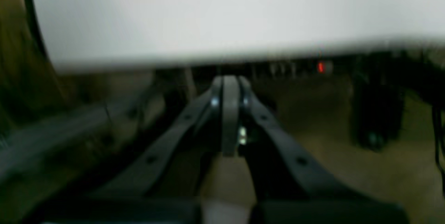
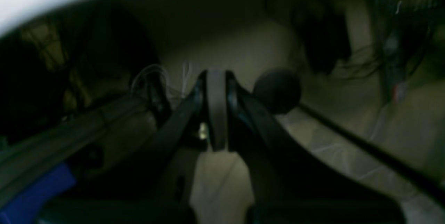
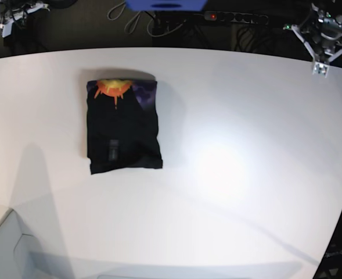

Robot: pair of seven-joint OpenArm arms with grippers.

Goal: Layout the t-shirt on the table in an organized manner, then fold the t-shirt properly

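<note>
Left gripper (image 1: 229, 88): nearest the left wrist lens; its two dark fingers (image 1: 278, 137) meet at the tips with the pale pads pressed together, nothing between them. It hangs off the table, pointing down from above table height, just beyond the white edge.
Right gripper (image 2: 216, 81): fingers drawn fully together, pale pads touching, nothing gripped. It sits in dim light beyond the table edge, with a dark round knob (image 2: 277, 91) just right of its tips and loose cables (image 2: 153, 74) to the left.
Table edge: the table (image 3: 234, 174) shows in the left wrist view as a blurred white slab across the top, and in the right wrist view as a white corner at upper left.
Open room: the base view shows bare white tabletop on every side of the shirt, widest toward that view's right and near side. Neither arm reaches over the surface.
T-shirt (image 3: 123, 125): folded into a compact black rectangle on the left half of the table in the base view, well inside the edges; orange sunburst and purple patch at its far end.
Far side: a power strip (image 3: 234, 17) with a red light lies past the table's far edge.
</note>
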